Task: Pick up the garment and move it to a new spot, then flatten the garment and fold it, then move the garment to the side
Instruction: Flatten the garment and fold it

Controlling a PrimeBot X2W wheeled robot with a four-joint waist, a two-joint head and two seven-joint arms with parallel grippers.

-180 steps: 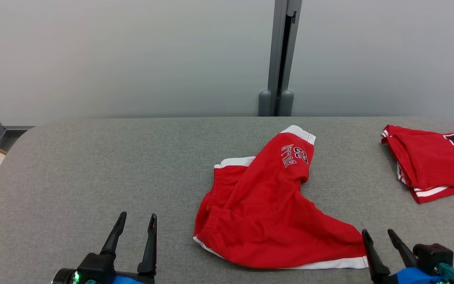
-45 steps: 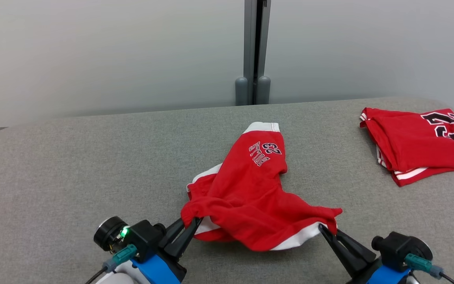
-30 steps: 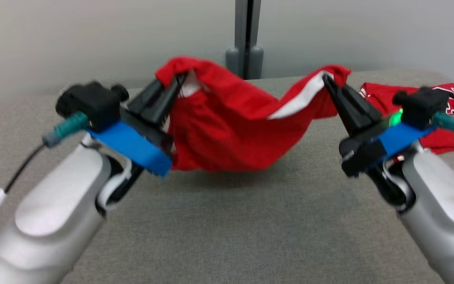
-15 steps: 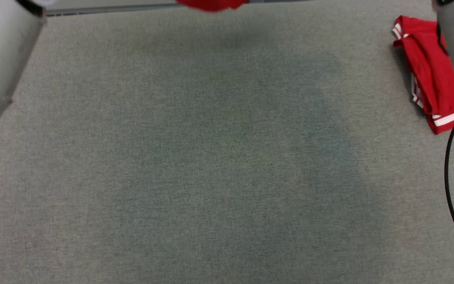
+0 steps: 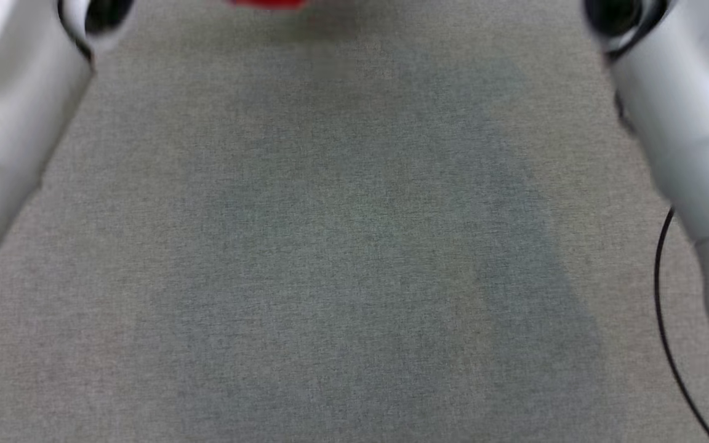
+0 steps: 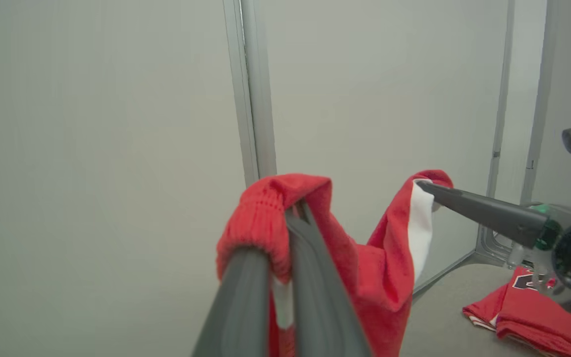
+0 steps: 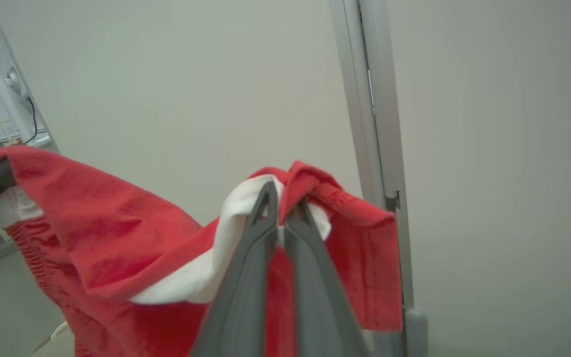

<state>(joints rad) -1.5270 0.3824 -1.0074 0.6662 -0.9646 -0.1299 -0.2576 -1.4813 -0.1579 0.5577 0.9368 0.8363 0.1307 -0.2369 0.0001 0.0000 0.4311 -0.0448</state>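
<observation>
Crumpled red garment (image 6: 389, 267), white-trimmed, aloft in a sagging drape

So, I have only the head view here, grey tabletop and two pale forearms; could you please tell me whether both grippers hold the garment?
Observer: Yes. The left gripper is shut on the red shorts at the ribbed waistband.
Operator: Thank you. And the right one?
Observer: The right gripper is shut on a white-trimmed hem, so the shorts hang between the two.
Operator: Is anything else nearby?
Observer: A second red garment lies on the table, to the right side.
</observation>
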